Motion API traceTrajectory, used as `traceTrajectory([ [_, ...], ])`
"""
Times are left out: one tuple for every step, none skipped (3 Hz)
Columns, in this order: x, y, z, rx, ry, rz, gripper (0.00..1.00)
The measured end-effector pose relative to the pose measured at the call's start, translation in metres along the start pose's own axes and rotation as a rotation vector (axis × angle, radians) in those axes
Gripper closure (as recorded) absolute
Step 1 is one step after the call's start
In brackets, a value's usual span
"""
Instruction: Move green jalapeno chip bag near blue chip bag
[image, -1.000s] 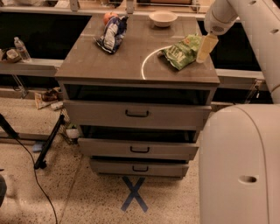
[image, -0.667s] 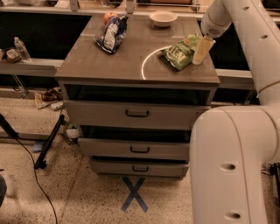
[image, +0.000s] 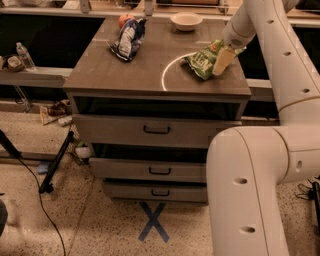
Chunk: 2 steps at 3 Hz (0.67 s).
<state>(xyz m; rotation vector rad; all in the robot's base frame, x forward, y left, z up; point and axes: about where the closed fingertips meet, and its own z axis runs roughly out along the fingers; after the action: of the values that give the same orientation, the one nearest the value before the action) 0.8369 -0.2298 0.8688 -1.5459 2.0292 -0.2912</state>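
Leftward the arm (image: 250, 200) has swung since a second ago; all on the cabinet (image: 125, 75) stays put. Blue bag (image: 127, 37) lies at its back left, green bag (image: 201, 61) well apart at the right, the gripper (image: 222, 62) at that bag's right edge, open or closed I cannot tell.

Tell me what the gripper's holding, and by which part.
Nothing yet. The gripper is at the right end of the green jalapeno chip bag, but no clear hold shows.
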Motion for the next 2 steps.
traceTrajectory([
  [-0.0008, 0.003, 0.0085, -0.011, -0.011, 0.003, 0.39],
  [0.0041, 0.0084, 0.0123, -0.03, -0.027, 0.019, 0.62],
])
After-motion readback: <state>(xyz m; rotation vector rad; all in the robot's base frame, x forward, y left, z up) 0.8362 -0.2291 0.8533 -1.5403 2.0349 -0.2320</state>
